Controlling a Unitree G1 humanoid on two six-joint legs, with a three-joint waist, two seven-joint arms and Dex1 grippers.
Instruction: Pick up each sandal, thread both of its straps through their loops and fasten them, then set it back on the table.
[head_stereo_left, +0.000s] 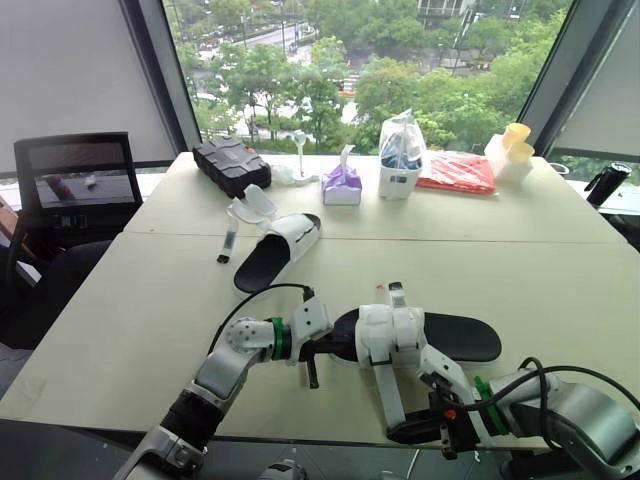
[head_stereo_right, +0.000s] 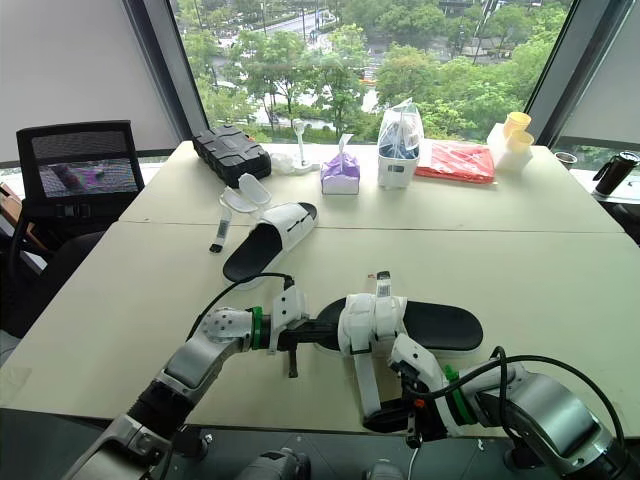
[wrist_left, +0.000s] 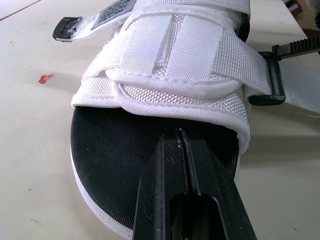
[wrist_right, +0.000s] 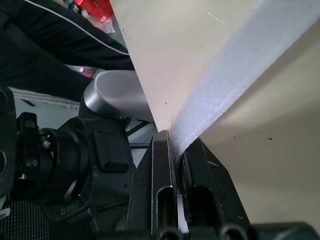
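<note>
From the head, the counter (head_stereo_left: 560, 270) carries two sandals. The near sandal (head_stereo_left: 455, 338) lies flat close to the front edge, its sole black and its white straps folded over the middle. The left claw (head_stereo_left: 322, 349) meets it at the end on the robot's left. A loose strap (head_stereo_left: 387, 392) runs from the white upper toward the front edge, and the right claw (head_stereo_left: 412, 432) holds it there, at the counter's lip. The far sandal (head_stereo_left: 280, 250) lies further back and to the left, well apart from the near one. Its straps are undone, and one trails out to the left. Along the window side stand a black case (head_stereo_left: 230, 165), a purple tissue pack (head_stereo_left: 342, 186), a clear bag (head_stereo_left: 402, 155), a red packet (head_stereo_left: 457, 172) and pale yellow containers (head_stereo_left: 514, 150).

The left wrist view shows the left claw's two fingers (wrist_left: 165, 190) pressed together, with only a thin slit between them. Their tips lie over the black insole, just short of the white upper. They pinch no part of the sole. A black buckle (wrist_left: 267, 82) sits at one side of the upper, and a small red speck (wrist_left: 45, 78) lies on the counter beside the sandal.

In the right wrist view the right claw is clamped on the loose strap. The white webbing rises out of the closed tips and stretches away across the pale counter.
</note>
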